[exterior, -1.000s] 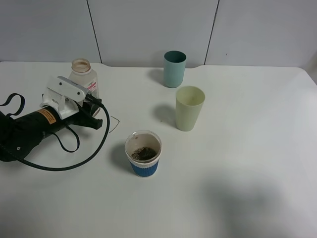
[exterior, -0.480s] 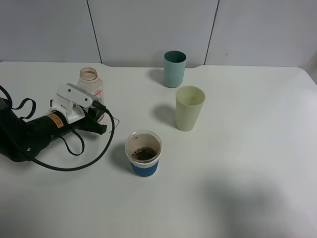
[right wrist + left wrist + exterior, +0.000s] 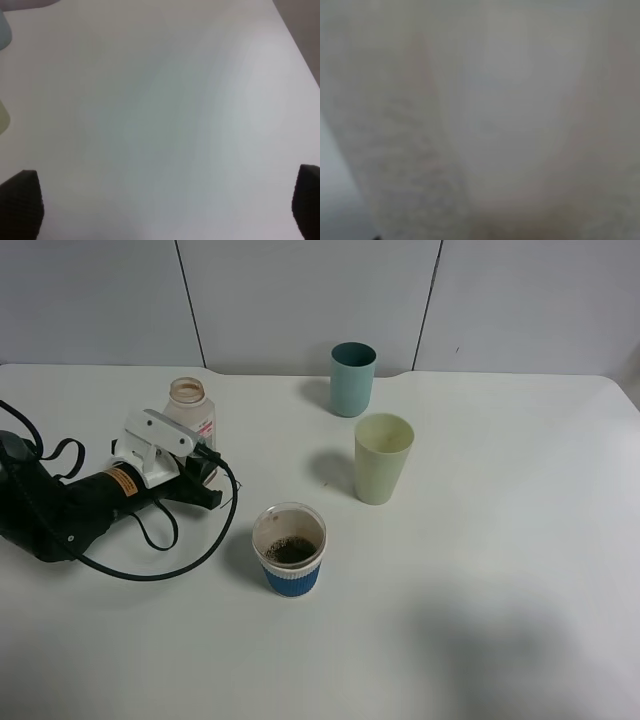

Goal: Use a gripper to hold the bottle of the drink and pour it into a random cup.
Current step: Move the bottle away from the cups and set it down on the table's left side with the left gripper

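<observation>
The left claw (image 3: pixel 190 465) is seen at the left of the high frame, its white jaw piece and bulky black body laid low over the white surface (image 3: pixel 480 570), and it is clenched around the bottle of the drink (image 3: pixel 189 412), which is held upright at the upper left with its open, brown-stained neck showing above the claw. A black cable (image 3: pixel 160 565) is looped across the surface below the claw body. The left wrist picture is filled by a pale blur (the bottle's label pressed right up against the lens, by the look of it), and nothing sharper can be made out there. The cup (image 3: pixel 289 549), with its blue ribbed sleeve and white rim, is placed just below the middle of the frame, to the lower right of the claw and apart from it; dark liquid is seen at its bottom. A pale green cup (image 3: pixel 383 458) is set right of centre, and a teal cup (image 3: pixel 353 378) is found above it, near the back edge of the surface. The right claw (image 3: pixel 165 210) is not shown in the high view; in its own wrist picture its two dark ribbed fingertips (image 3: pixel 22 202) are spread wide at the two lower corners, released, with only bare surface between them.
</observation>
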Motion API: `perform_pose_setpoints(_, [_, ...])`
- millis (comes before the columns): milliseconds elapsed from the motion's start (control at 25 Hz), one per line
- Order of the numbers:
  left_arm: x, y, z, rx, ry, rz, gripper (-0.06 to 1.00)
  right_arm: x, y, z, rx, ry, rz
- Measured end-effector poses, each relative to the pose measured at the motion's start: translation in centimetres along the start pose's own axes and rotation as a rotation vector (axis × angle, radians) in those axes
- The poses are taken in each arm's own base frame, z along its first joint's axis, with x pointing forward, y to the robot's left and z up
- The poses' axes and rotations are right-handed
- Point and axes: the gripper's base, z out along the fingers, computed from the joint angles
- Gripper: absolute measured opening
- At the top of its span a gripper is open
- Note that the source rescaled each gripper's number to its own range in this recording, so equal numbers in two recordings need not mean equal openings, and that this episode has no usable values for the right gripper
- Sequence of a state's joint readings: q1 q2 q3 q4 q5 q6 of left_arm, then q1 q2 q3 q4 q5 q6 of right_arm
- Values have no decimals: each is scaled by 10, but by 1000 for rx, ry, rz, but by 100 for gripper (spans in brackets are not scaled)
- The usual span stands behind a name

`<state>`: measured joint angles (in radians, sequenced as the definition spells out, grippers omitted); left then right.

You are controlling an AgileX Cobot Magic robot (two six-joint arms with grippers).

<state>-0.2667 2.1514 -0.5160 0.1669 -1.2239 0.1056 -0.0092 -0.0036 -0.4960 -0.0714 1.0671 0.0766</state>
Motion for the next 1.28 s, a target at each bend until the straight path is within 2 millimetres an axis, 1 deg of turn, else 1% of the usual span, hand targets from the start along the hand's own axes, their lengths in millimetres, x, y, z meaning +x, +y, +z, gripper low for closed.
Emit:
perform_pose_setpoints(880, [1, 0, 0, 1, 2, -2, 1, 0, 0, 0, 0, 0, 0])
perform_pose_setpoints(960, [1, 0, 0, 1, 2, -21, 7, 0, 0, 0, 0, 0, 0])
perform_pose_setpoints(1080, [1, 0, 0, 1, 6, -68, 19, 0, 0, 0, 0, 0, 0])
perform_pose_setpoints(1280, [2, 0, 0, 0, 8, -183, 52, 0, 0, 0, 0, 0, 0])
